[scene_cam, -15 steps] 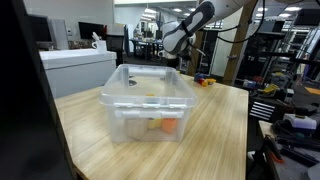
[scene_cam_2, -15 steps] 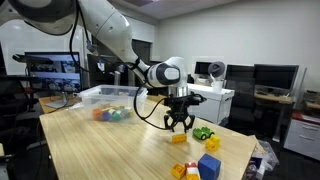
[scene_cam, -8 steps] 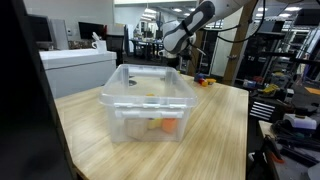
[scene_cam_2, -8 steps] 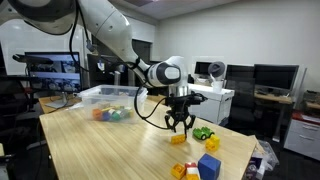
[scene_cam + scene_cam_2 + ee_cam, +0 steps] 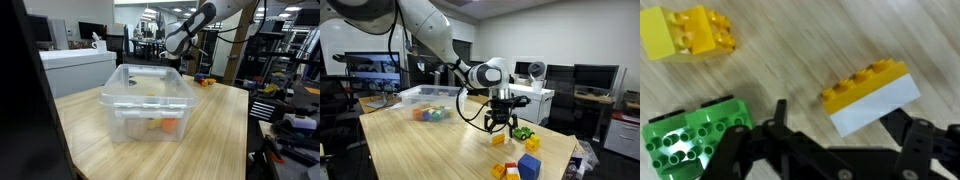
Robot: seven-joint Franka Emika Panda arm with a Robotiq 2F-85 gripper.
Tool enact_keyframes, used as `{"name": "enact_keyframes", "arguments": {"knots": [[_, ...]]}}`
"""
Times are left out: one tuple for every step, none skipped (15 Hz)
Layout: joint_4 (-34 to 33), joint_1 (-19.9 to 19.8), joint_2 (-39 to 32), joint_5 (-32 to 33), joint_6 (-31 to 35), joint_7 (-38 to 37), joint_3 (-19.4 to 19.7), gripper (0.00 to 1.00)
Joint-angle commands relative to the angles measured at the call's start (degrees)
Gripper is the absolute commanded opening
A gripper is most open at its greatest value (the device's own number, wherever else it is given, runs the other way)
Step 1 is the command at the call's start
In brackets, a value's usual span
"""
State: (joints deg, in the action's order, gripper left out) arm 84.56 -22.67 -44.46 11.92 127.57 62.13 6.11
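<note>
Release, by the look of it: gripper (image 5: pixel 498 126) spread wide after standing half-closed a second back, clamped on nothing. Yellow-and-white block (image 5: pixel 870 95) loose on the wooden table (image 5: pixel 790 60), just ahead between the fingers, apparently untouched. Green block (image 5: pixel 695 140) beside one finger, yellow block (image 5: pixel 688 32) farther off, clear bin (image 5: pixel 425 93) well apart.

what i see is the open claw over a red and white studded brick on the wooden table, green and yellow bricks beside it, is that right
Not quite. The wrist view shows a yellow and white studded brick under the open claw, not a red and white one. The green studded brick and the yellow studded brick do lie beside it on the wooden table.
</note>
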Motion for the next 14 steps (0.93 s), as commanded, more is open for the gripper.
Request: {"name": "enact_keyframes", "arguments": {"knots": [[3.10,-1.56,1.44,0.67,2.84,11.12,-1.68,1.00],[3.01,-1.57,1.33,0.44,3.38,14.35,-2.12,1.00],[3.05,-1.38,1.36,0.33,3.28,16.44,-2.19,1.00],[3.24,-1.05,1.44,0.59,3.25,18.65,-2.17,1.00],[3.48,-0.64,1.63,0.66,2.74,20.19,-2.00,1.00],[4.30,-0.47,2.12,0.72,3.09,22.37,-2.03,1.00],[4.98,0.31,2.45,1.47,2.40,23.22,-0.82,1.00],[5.50,1.56,2.71,1.83,1.69,18.82,1.00,1.00],[5.69,2.73,2.74,1.62,0.40,15.07,2.20,1.00],[5.90,3.47,2.78,1.71,-0.26,12.58,2.92,1.00],[6.10,4.63,2.74,1.89,-0.49,9.07,3.55,1.00],[6.19,5.09,2.79,1.89,-0.80,7.02,3.76,1.00],[5.78,5.76,2.59,2.16,-0.69,4.55,4.04,1.00],[5.28,6.26,2.44,2.02,-1.49,1.85,4.13,1.00]]}}
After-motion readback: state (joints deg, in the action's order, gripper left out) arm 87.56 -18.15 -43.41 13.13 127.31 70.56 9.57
